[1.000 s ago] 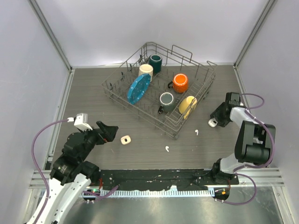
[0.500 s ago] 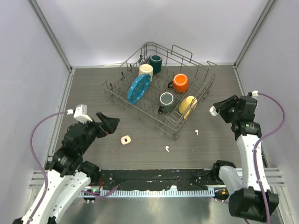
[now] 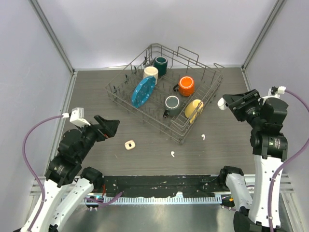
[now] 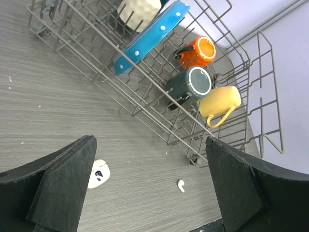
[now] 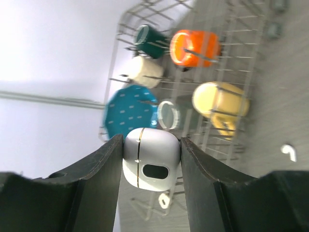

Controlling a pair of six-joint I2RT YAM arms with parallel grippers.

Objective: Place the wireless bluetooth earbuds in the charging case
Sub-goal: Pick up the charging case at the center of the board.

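Both arms have lifted since a second ago: the right hand point(image 3: 229, 103), at the far right, is closed on the one white charging case point(image 5: 149, 162), I think to carry it toward the earbuds. Two white earbuds point(image 3: 172, 154) lie loose on the tabletop point(image 3: 96, 92) near the dish rack point(image 3: 207, 92), the second earbud point(image 3: 203, 137) further right. One cream piece point(image 3: 129, 144) lies beside the left hand point(image 3: 110, 128), which is wide open and empty, probably ready to pick.

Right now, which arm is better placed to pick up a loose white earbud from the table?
Probably left: the left end effector is open and empty, with a white earbud in its camera's view; the right end effector is shut on the white charging case.
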